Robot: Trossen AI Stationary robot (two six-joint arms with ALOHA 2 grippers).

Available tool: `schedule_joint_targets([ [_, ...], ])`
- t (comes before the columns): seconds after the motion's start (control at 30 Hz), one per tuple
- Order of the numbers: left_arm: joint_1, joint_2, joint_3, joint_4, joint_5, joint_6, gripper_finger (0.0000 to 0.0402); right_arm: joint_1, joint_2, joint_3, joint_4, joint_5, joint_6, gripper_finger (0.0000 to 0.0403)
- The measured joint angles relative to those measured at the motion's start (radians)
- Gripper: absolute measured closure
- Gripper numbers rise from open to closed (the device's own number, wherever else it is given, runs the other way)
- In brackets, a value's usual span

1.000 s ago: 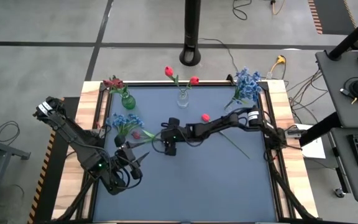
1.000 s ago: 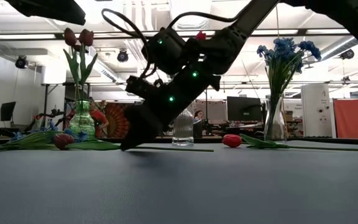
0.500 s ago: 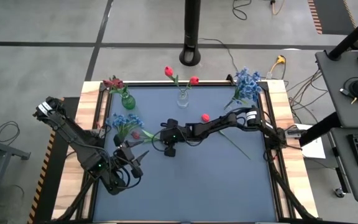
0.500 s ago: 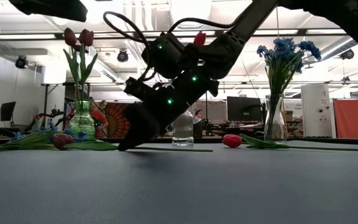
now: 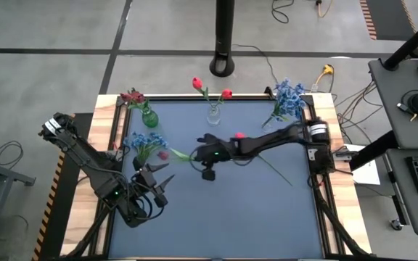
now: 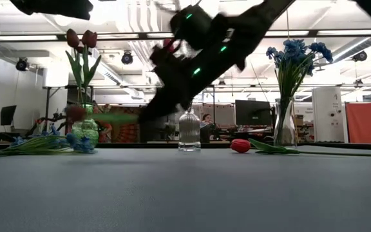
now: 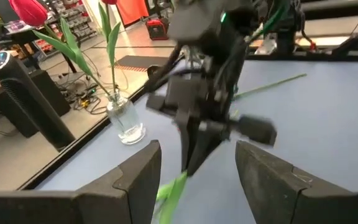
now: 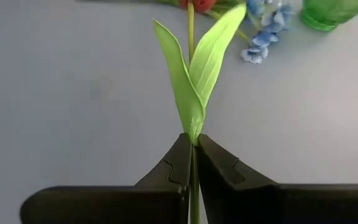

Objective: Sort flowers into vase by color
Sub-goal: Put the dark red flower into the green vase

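My right gripper (image 5: 197, 156) is shut on a dark red flower (image 5: 163, 154), which it holds above the table's middle left. The bloom (image 6: 76, 113) hangs in the air in front of the green vase (image 5: 149, 117), which holds maroon blooms. A clear vase (image 5: 214, 113) holds red tulips. A third vase (image 6: 283, 132) holds blue flowers (image 5: 289, 98). Blue blossoms (image 5: 145, 142) and a red tulip (image 5: 240, 135) lie flat on the table. My left gripper (image 5: 163, 181) waits open at the near left, pointing toward the right gripper (image 7: 194, 163). My right gripper pinches the flower's thin green stem (image 8: 192, 142) between its two fingers, right where the two leaves (image 8: 194, 74) branch off. The fingers point toward the table's left, slanting down, and lie along the stem. The flower is lifted clear, roughly level, with its bloom toward the left edge.
The three vases stand along the far edge. The red tulip's long stem (image 5: 274, 168) runs across the table under the right arm. The near half of the blue mat (image 5: 231, 225) is bare. A black pole (image 5: 223, 43) stands beyond the far edge.
My right gripper was low on the table at the flower's stem. It has risen and drawn back a little toward the table's right, taking the stem with it. The dark red flower, which lay flat, now hangs clear of the table.
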Motion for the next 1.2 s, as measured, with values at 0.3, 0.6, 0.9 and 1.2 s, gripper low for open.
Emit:
schedule_joint_targets([
  [0.3,0.0,0.0,0.0,0.172,0.069,0.174,0.0212,0.046,-0.325,-0.354,0.322,0.009,0.058,0.0391],
  [0.6,0.023,0.065,-0.028,0.795,0.465,0.895,0.0242,0.133,-0.457,-0.59,0.702,0.061,0.02,0.0391],
  [0.9,0.215,0.066,-0.297,1.358,0.72,1.044,0.026,0.208,-0.46,-0.63,0.964,0.061,-0.097,0.0391],
  [1.2,0.372,0.15,-0.459,1.94,0.771,1.052,0.0258,0.229,-0.452,-0.593,1.014,0.061,-0.159,0.039],
])
